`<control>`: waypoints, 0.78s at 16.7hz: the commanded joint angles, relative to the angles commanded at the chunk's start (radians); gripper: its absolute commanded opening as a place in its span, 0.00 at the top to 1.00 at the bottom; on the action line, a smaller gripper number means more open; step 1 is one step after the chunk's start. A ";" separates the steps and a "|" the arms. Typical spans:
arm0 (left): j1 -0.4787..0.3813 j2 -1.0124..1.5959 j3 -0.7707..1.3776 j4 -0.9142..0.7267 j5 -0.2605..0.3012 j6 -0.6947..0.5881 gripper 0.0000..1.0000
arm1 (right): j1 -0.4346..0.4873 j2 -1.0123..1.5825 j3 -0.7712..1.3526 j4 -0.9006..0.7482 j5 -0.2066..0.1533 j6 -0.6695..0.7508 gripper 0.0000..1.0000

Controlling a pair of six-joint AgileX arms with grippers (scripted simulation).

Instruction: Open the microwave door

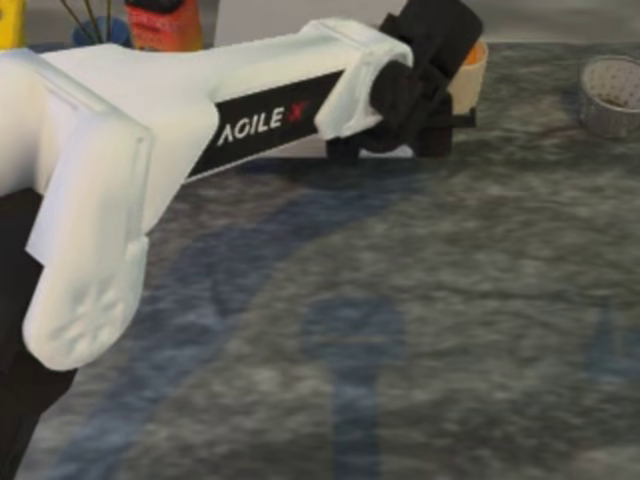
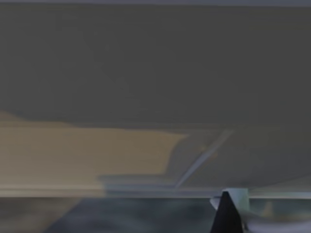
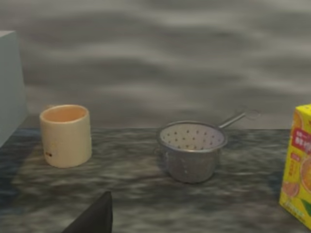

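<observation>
One risk: the left gripper point(image 1: 440, 95), its jaws' state impossible to tell, could knock the beige cup point(image 1: 470, 75) while swinging the microwave door point(image 2: 155, 68).

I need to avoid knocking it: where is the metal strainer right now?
The metal strainer sits at the top view's far right edge, to the right of the beige cup that stands beside the left gripper.

The left end effector point(image 1: 432, 100) hides most of the beige cup point(image 1: 474, 70) — strainer point(image 1: 612, 95) cut by the edge.
</observation>
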 joint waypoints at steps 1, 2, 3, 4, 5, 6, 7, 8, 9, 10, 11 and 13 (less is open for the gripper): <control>0.000 0.000 0.000 0.000 0.000 0.000 0.98 | 0.000 0.000 0.000 0.000 0.000 0.000 0.00; 0.000 0.000 0.000 0.000 0.000 0.000 1.00 | 0.000 0.000 0.000 0.000 0.000 0.000 0.00; 0.000 0.000 0.000 0.000 0.000 0.000 1.00 | 0.000 0.000 0.000 0.000 0.000 0.000 0.00; 0.000 0.000 0.000 0.000 0.000 0.000 1.00 | 0.000 0.000 0.000 0.000 0.000 0.000 0.00; 0.000 0.000 0.000 0.000 0.000 0.000 1.00 | 0.000 0.000 0.000 0.000 0.000 0.000 0.00; 0.000 0.000 0.000 0.000 0.000 0.000 1.00 | 0.000 0.000 0.000 0.000 0.000 0.000 0.00; 0.000 0.000 0.000 0.000 0.000 0.000 1.00 | 0.000 0.000 0.000 0.000 0.000 0.000 0.00; 0.000 0.000 0.000 0.000 0.000 0.000 1.00 | 0.000 0.000 0.000 0.000 0.000 0.000 0.00; 0.000 0.000 0.000 0.000 0.000 0.000 1.00 | 0.000 0.000 0.000 0.000 0.000 0.000 0.00; -0.039 -0.025 -0.053 -0.007 0.010 -0.002 1.00 | 0.000 0.000 0.000 0.000 0.000 0.000 0.00; -0.039 -0.026 -0.057 -0.007 0.009 -0.002 1.00 | 0.000 0.000 0.000 0.000 0.000 0.000 0.00; -0.038 -0.040 -0.081 0.005 0.002 -0.008 1.00 | 0.000 0.000 0.000 0.000 0.000 0.000 0.00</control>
